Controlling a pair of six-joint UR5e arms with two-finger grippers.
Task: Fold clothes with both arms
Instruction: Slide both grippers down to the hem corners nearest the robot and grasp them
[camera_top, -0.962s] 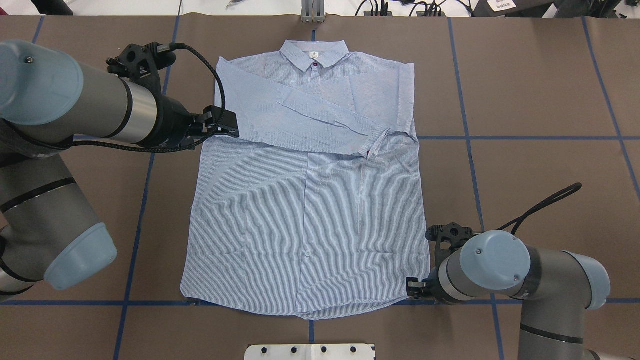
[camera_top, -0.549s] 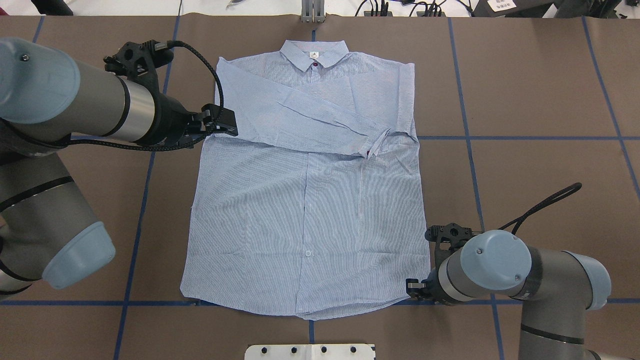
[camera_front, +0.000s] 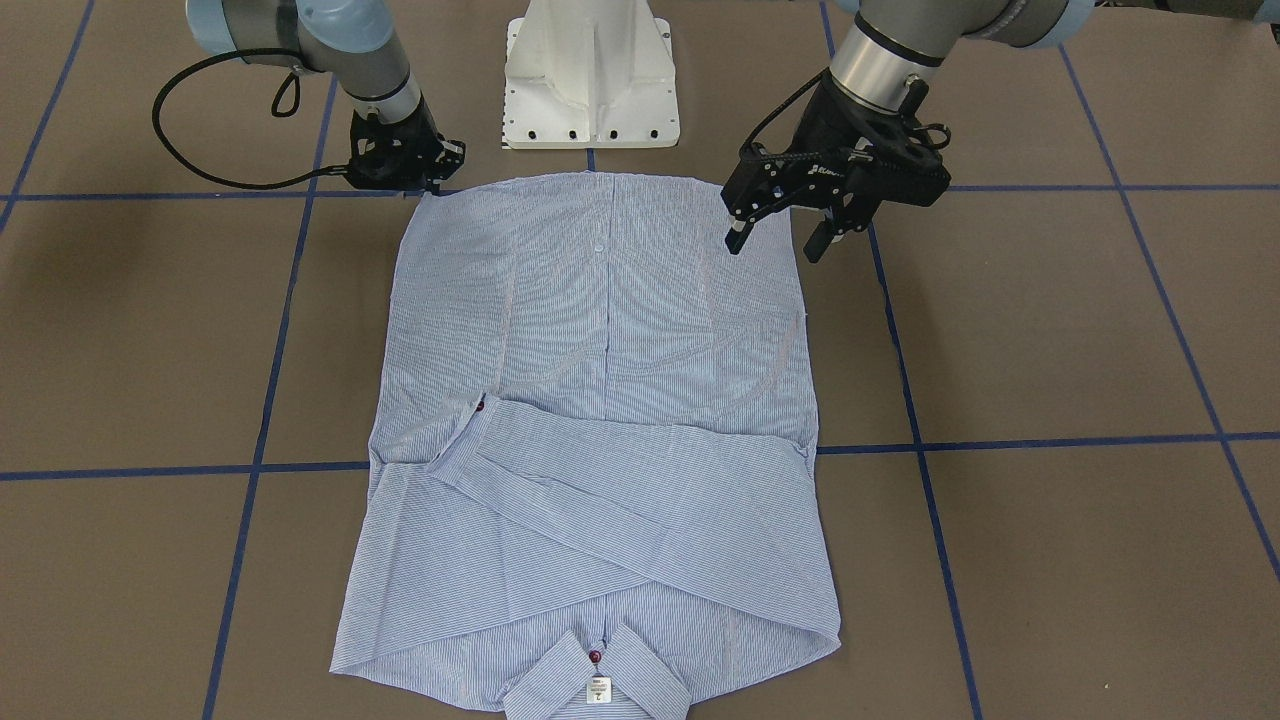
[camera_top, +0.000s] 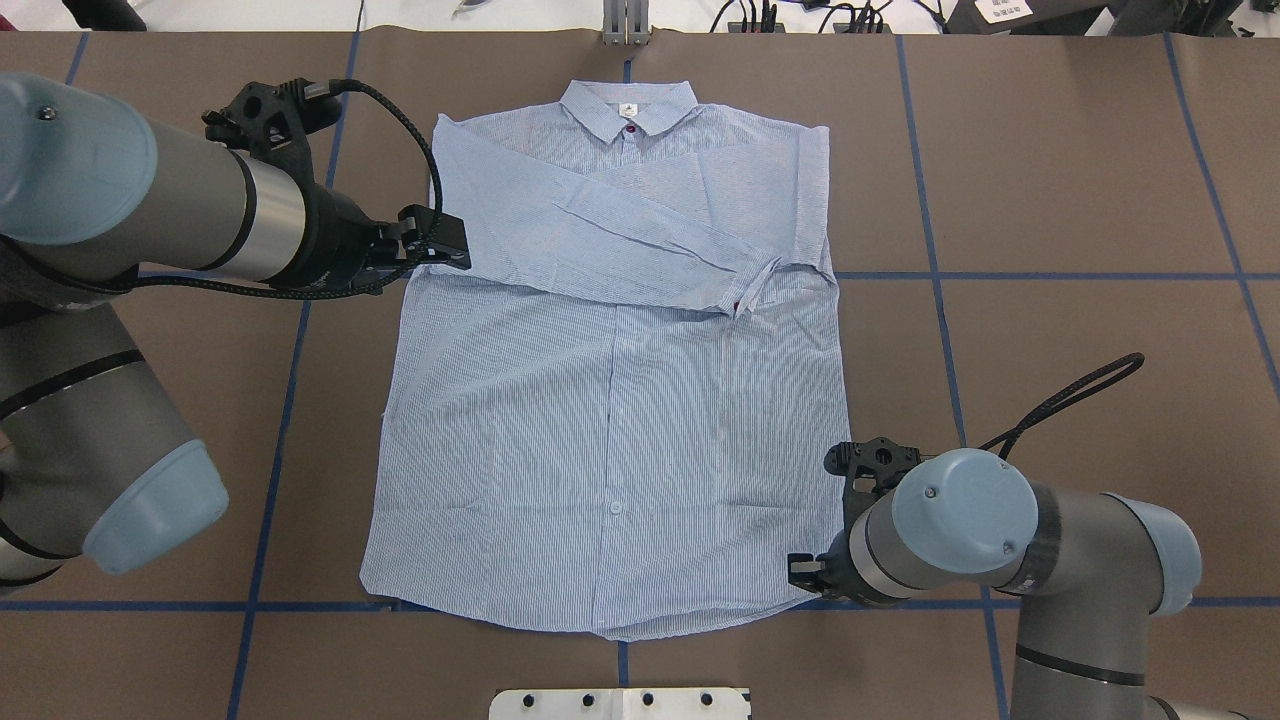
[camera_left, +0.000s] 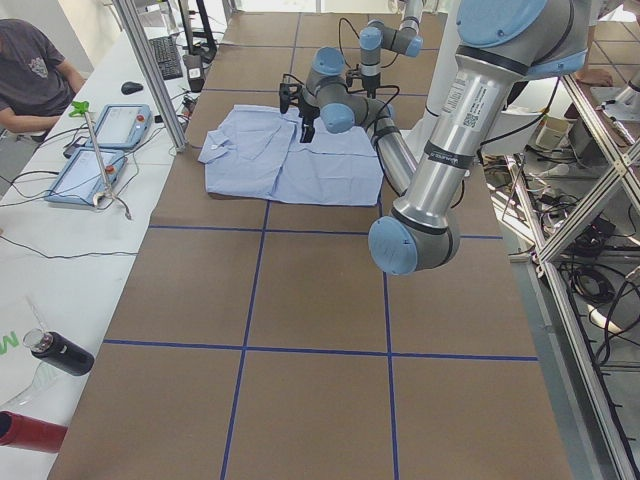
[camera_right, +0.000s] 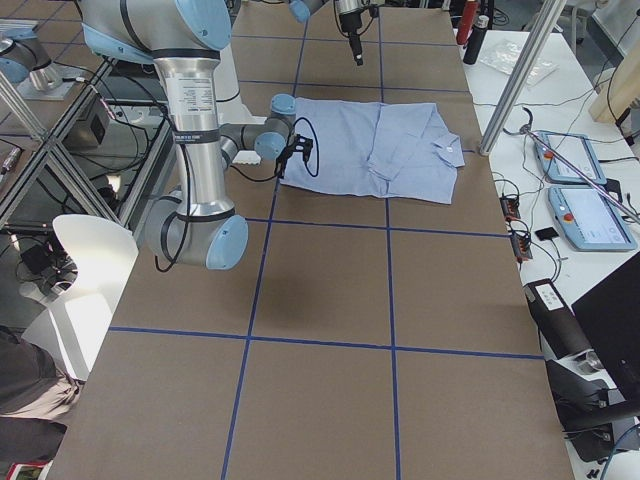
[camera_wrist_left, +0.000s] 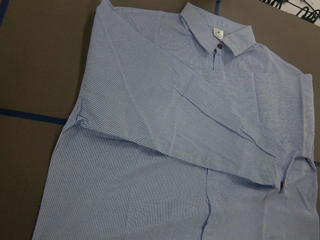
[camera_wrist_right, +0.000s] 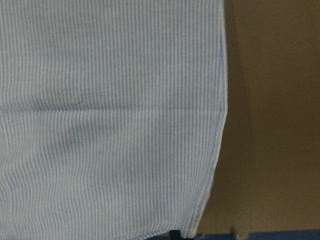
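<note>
**Striped shirt (camera_top: 610, 430) flat on the table (camera_top: 1050, 180)**

Its sleeves (camera_top: 640, 235) lie folded across the chest; the left gripper (camera_front: 773, 250) hovers above its side edge, fingers wide, empty; the right gripper (camera_front: 425, 185) sits at its hem corner, grip impossible to tell.

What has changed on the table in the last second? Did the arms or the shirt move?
The right gripper slid sideways toward the shirt and now sits at its near hem corner. I cannot tell whether it has gripped the cloth. The left gripper stayed almost still above the shirt's side edge, open and holding nothing. The shirt lies as before, with its sleeves folded across the chest.
</note>
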